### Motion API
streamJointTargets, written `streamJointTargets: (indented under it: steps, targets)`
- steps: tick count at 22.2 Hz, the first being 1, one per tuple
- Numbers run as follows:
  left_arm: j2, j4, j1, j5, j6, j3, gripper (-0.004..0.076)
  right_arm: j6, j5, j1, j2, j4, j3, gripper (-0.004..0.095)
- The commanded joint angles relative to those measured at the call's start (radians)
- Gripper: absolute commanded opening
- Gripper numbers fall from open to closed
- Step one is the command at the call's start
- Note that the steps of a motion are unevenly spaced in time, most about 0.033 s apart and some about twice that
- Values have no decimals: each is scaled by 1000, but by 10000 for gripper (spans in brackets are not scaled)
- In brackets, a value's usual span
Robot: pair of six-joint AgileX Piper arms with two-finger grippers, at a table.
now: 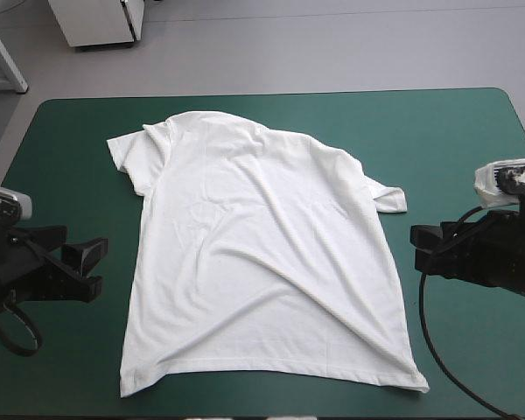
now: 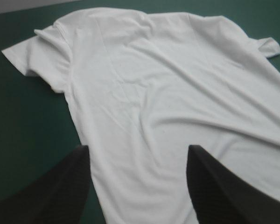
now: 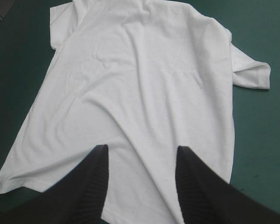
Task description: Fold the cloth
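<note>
Across teal-green tabletop (image 1: 61, 140), white short-sleeved fabric T-shirt (image 1: 262, 254) spread flat, with diagonal creases. Beside its long edges, black two-finger left hand (image 1: 99, 267) and right hand (image 1: 414, 247), both spread open, holding nothing. Could pinch only one layer or drag creases along, giving crooked fold.

Left gripper (image 2: 137, 150) and right gripper (image 3: 142, 149), each with two broad black fin-shaped fingers (image 3: 84, 191), finely ribbed.

Left gripper (image 1: 94, 267) beside the T-shirt (image 1: 262, 254), at its left edge, fingers spread. Right gripper (image 1: 417, 248) at its right edge, fingers likewise spread.
</note>
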Motion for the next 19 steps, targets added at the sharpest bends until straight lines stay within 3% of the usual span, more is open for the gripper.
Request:
streamJointTargets:
  steps: [1, 8, 13, 19]
  targets:
    - [3, 1, -3, 29, -10, 54, 438, -11, -31, 1, 15, 0, -29, 426]
    - [-58, 10, -3, 29, -16, 423, 436, -22, -31, 1, 52, -2, -27, 412]
    - [-67, -35, -3, 29, -26, 641, 382, -36, -31, 1, 74, -4, -25, 370]
    - [-67, 28, -3, 29, -56, 750, 382, -36, -31, 1, 91, 0, -25, 370]
